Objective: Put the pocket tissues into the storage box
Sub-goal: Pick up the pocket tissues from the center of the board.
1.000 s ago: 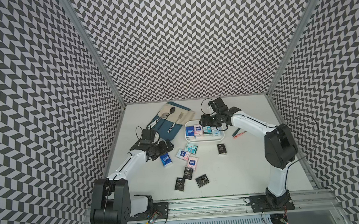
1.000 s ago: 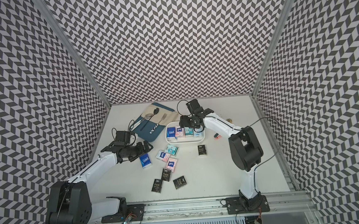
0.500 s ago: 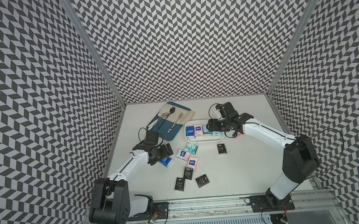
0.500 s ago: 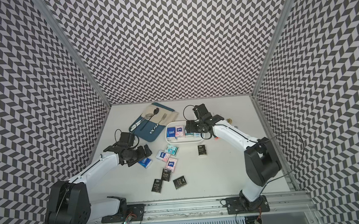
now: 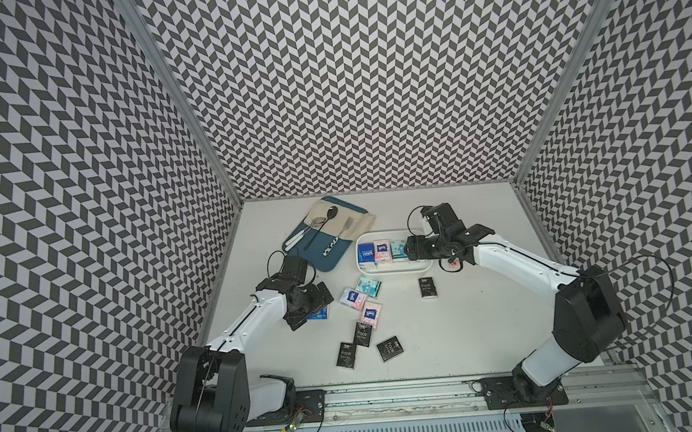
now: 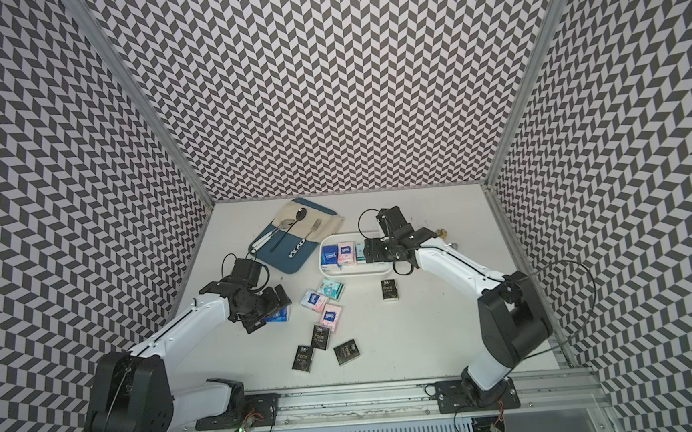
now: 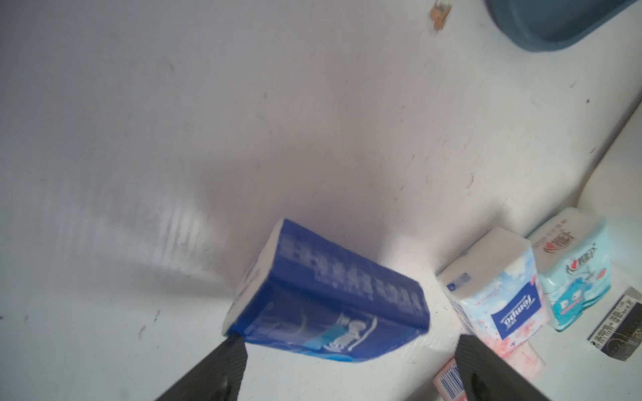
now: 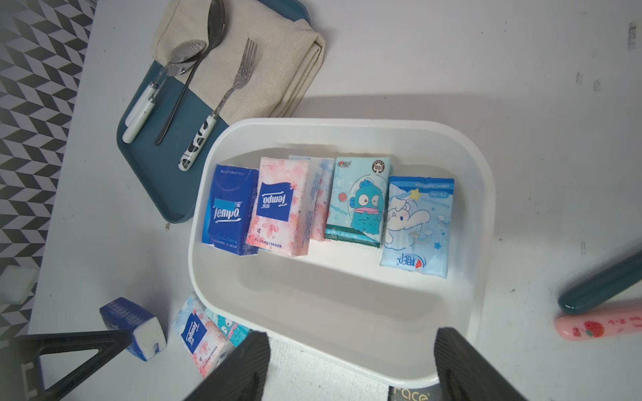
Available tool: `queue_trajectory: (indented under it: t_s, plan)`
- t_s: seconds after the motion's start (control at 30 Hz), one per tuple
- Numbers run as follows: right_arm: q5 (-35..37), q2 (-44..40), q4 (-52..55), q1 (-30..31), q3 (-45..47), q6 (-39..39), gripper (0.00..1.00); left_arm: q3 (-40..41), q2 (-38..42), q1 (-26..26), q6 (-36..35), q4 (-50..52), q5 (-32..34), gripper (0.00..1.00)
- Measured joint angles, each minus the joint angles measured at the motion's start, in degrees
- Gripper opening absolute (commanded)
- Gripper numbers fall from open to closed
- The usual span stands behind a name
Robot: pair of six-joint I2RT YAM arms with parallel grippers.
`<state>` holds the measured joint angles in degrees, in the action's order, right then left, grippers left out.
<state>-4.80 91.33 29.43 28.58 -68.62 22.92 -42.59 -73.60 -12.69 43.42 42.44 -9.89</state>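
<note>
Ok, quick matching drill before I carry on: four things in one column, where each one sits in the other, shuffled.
1. fork
2. light-blue packet with the long-eared cartoon
3. black Face packet nearest the box
4. tipped-up dark blue packet

A. just ahead of the open left pincer
B. inside the storage box
C. on the blue tray
D. flat on the table, outside the box

Pairs: 1-C, 2-B, 3-D, 4-A

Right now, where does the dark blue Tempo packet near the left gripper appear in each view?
In both top views: the dark blue Tempo packet lies on the table at the left gripper's tips.
Left wrist: the packet just ahead of the open fingers.
Right wrist: the packet on the table outside the storage box.
Shared landmark: the pink Tempo packet beside it.
</note>
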Motion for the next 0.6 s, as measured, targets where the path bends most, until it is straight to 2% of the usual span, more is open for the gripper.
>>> queue_trajectory:
  t_s: [0.27,0.37,0.6]
  plan:
    - [0.3,-2.6,-0.8,-0.9,2.6,-0.5,0.8,-3.0,-0.1,-1.6,5.1,1.9,-0.3,1.0]
    - [0.3,-3.1,-1.2,-1.1,3.2,-0.5,0.8,-0.6,0.3,-1.7,10.0,-0.2,-1.0,1.0]
    - [0.1,-4.1,-1.6,-1.4,4.0,-0.6,0.8,7.3,6.8,-1.7,24.6,-8.9,0.0,1.0]
